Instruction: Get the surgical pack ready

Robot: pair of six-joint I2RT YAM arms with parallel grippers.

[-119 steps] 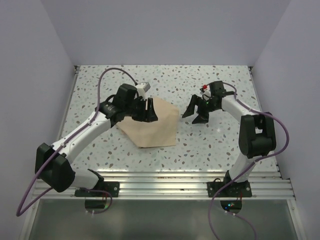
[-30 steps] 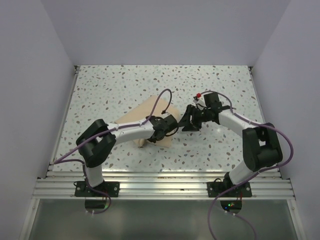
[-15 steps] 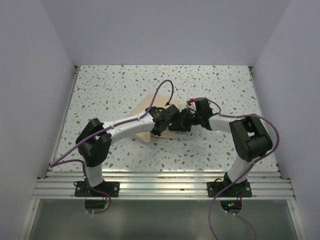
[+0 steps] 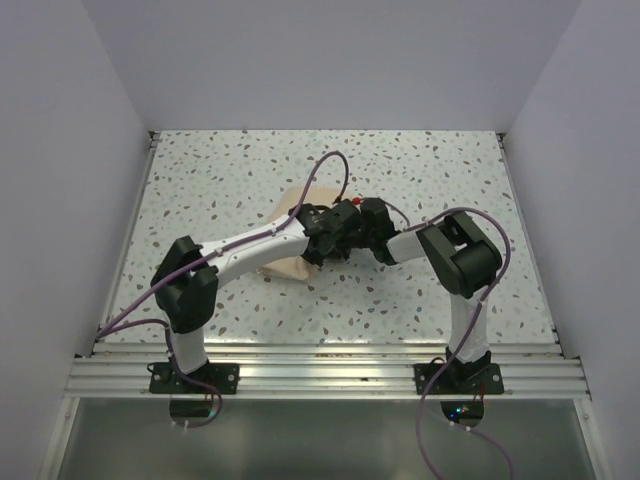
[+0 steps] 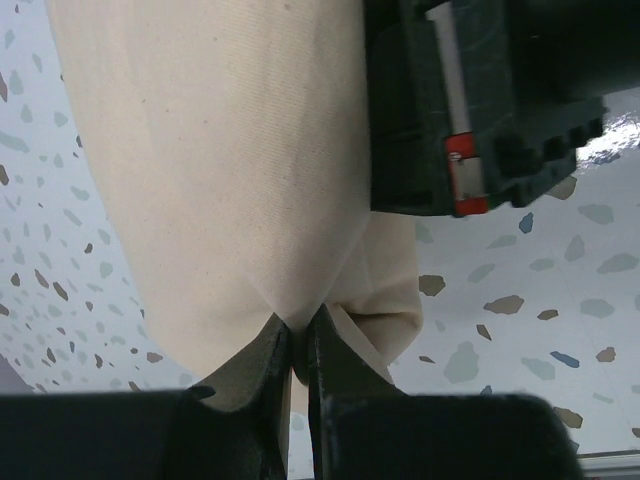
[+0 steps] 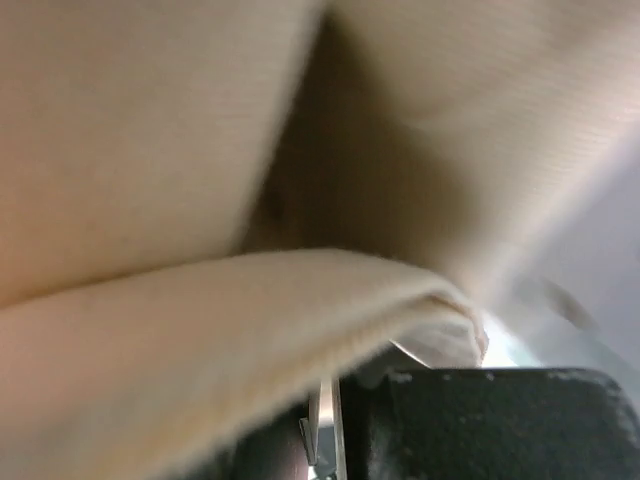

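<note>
Left tool (image 5: 297, 350) pinches a tan-beige fabric sheet (image 5: 230, 180) over the speckled bench (image 4: 450, 170); right tool (image 4: 346, 238), smothered in blurred cloth, cannot be read.

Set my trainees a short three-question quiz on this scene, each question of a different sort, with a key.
1. True or false: the left fingers are shut on the fabric sheet.
2. Where does the sheet lie? A in the middle of the table; B at its far edge; C at its near edge.
3. What colour is the sheet?
Key: 1 true; 2 A; 3 tan-beige.
</note>
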